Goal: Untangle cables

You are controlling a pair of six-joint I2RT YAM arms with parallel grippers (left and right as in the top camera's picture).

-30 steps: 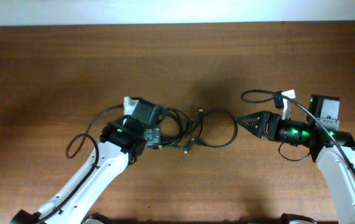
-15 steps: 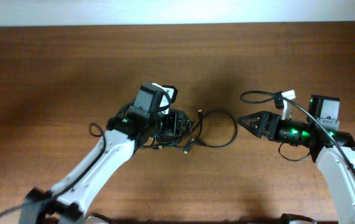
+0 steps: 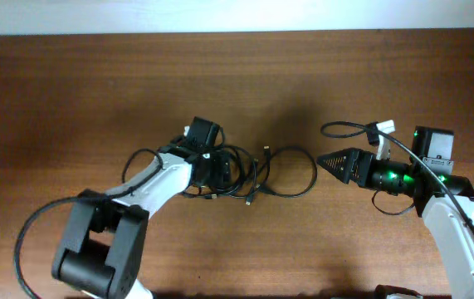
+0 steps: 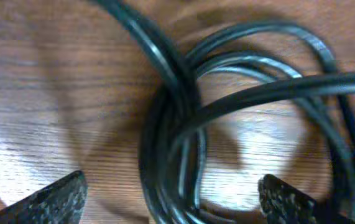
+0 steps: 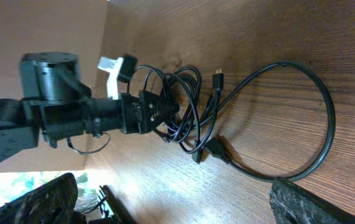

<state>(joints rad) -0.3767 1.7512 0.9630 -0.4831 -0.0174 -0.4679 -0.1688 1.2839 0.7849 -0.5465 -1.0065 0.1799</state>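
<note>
The cables (image 3: 253,174) lay tangled mid-frame on the table (image 3: 70,91), and none looked separated yet. The left end effector (image 4: 171,198) straddled the bundle, spread wide. The right end effector (image 3: 320,159) gaped, empty.

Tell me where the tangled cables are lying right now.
In the overhead view the cables lie near the middle of the table, the knot at the left gripper, their widest loop reaching toward the right gripper.

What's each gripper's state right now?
Left gripper: open, straddling the cables.
Right gripper: open, empty.
</note>
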